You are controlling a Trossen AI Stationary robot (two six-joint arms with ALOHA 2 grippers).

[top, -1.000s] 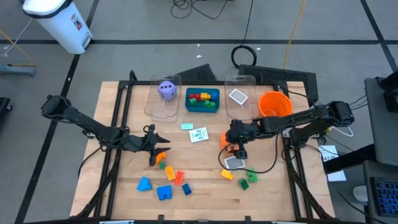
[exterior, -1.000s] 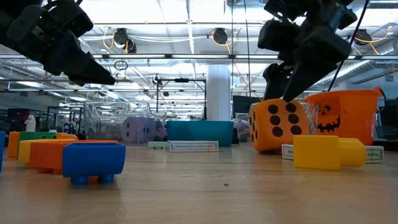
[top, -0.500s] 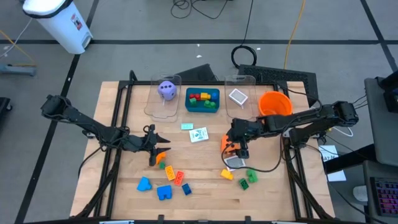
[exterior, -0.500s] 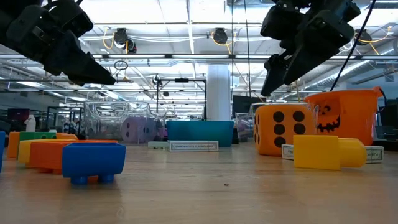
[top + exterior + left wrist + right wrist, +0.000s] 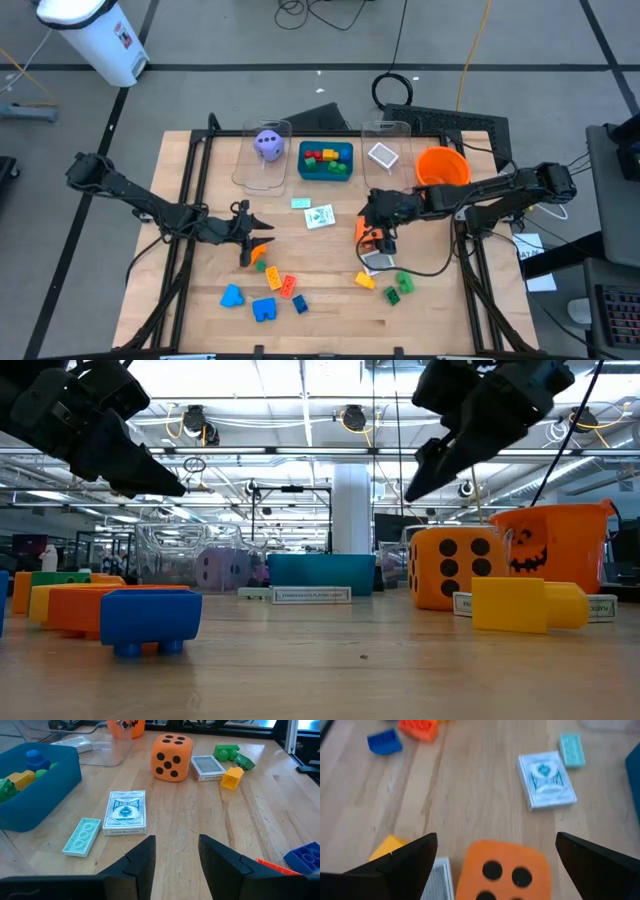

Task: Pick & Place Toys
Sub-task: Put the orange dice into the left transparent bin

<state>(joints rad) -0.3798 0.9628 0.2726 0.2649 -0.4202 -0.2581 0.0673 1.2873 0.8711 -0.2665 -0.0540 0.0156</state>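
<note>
the right pincer [image 5: 374, 232] hangs spread as wide as it goes, holding nothing, right over the orange die [image 5: 366, 231], which sits on the bench [image 5: 330, 310] right of centre, toward the right edge. in the right wrist view the die [image 5: 503, 871] lies squarely between the two fingers, so the coming move looks like a plain straight drop. a cube has no long axis to line up with. the left pincer [image 5: 252, 235] waits well apart toward the left edge, part-open and empty.
</note>
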